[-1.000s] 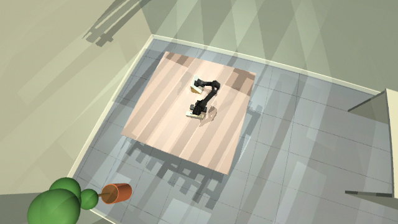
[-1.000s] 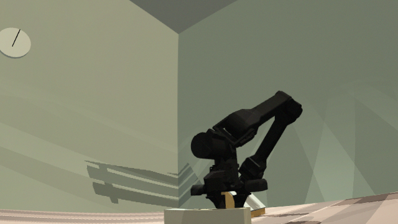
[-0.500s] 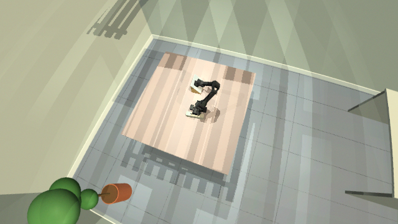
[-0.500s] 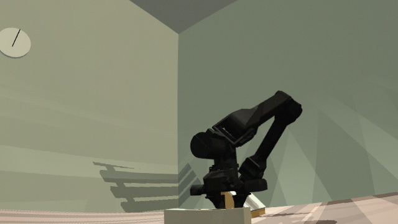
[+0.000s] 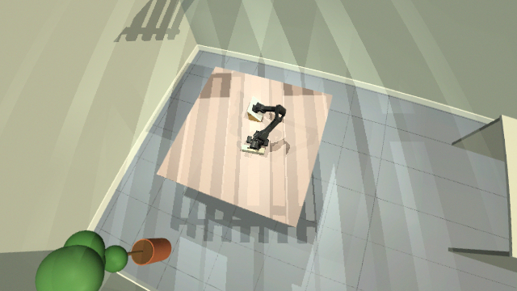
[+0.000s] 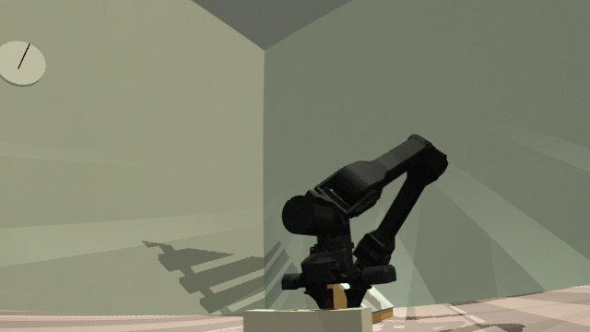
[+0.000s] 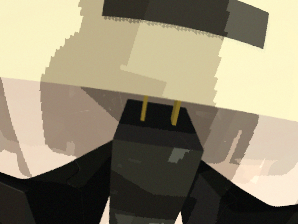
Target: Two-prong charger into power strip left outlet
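In the wrist view my gripper (image 7: 149,153) is shut on the black charger (image 7: 153,176), one dark finger on each side of its body. Its two gold prongs (image 7: 160,111) point straight ahead at the cream power strip (image 7: 166,50), and their tips sit in the shadow at the strip's near edge. A dark slot-shaped outlet (image 7: 182,10) shows higher on the strip's face. In the top view the gripper (image 5: 257,107) hangs over the strip (image 5: 253,116) on the wooden table (image 5: 210,162). In the exterior view the strip (image 6: 306,320) stands in front of the arm (image 6: 369,184); the charger is hidden there.
The arm's base (image 5: 255,144) stands on a small cream plate near the table's middle. On the floor stand a green plant in an orange pot (image 5: 151,250) at the front left and a pale cabinet (image 5: 505,162) at the right.
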Controlling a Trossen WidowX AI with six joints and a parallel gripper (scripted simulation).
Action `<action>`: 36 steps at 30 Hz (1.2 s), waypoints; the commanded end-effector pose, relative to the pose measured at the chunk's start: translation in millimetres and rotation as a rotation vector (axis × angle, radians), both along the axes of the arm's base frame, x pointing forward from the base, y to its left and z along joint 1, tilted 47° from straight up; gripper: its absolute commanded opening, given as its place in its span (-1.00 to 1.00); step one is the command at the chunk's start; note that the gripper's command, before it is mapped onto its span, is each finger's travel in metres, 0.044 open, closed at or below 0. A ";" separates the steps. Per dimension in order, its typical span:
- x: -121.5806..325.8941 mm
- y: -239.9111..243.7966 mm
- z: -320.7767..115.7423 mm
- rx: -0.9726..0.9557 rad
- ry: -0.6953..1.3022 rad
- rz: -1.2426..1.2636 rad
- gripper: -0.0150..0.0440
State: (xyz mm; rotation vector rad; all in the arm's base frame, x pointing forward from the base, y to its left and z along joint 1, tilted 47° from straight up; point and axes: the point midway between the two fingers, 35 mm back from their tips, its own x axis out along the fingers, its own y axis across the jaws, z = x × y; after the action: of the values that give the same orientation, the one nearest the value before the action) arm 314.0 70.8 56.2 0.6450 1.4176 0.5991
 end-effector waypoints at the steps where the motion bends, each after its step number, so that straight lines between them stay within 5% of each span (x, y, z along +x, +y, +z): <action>1: 0.6 0.6 0.9 0.006 -0.002 0.001 -0.49; 36: 3.7 0.2 1.2 0.005 -0.002 0.001 -0.49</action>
State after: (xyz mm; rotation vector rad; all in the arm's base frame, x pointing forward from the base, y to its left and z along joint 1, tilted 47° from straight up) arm 315.7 70.7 55.9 0.6455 1.4188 0.5990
